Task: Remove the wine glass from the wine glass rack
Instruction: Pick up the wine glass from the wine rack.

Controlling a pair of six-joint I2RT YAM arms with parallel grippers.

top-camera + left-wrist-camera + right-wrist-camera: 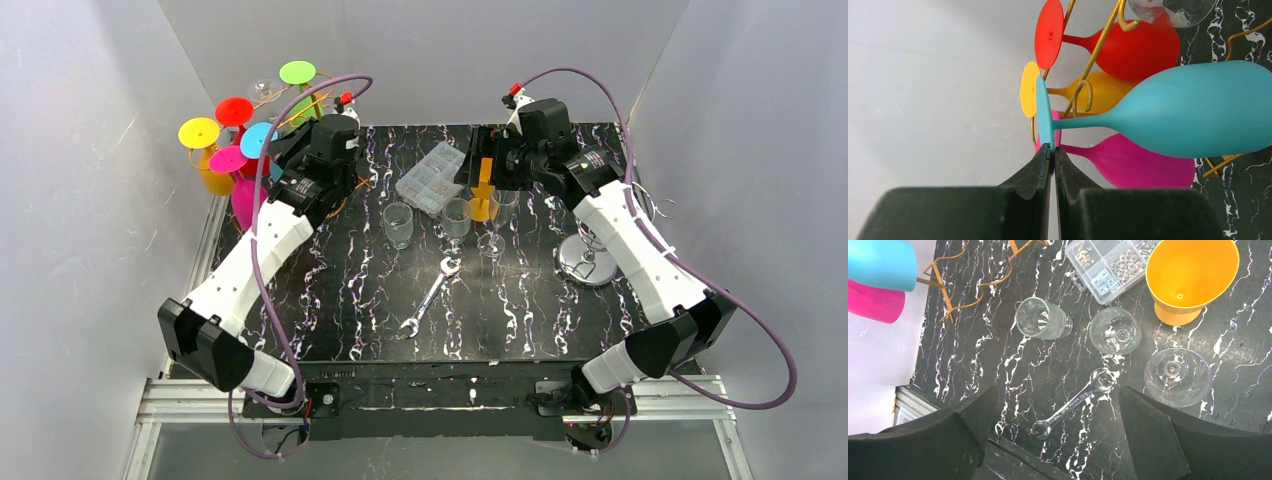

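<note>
A gold wire rack [1096, 54] at the table's far left holds several coloured wine glasses upside down by their feet. The blue wine glass [1193, 110] hangs with its stem in a rack hook; its round foot also shows in the top view [260, 140]. My left gripper [1052, 150] is shut on the rim of that blue foot and sits beside the rack in the top view [278, 150]. Red [1143, 47], yellow [1098, 92] and pink [1128, 162] glasses hang behind it. My right gripper [1058, 392] is open and empty, high over the table's middle [487, 160].
Three clear glasses [398, 222] [456, 215] [497, 205] stand mid-table, with a wrench [430, 297] in front of them. An orange cup [1188, 277] and a clear parts box [432, 178] lie behind them. A silver stand [588, 262] is at the right. Grey walls close in on both sides.
</note>
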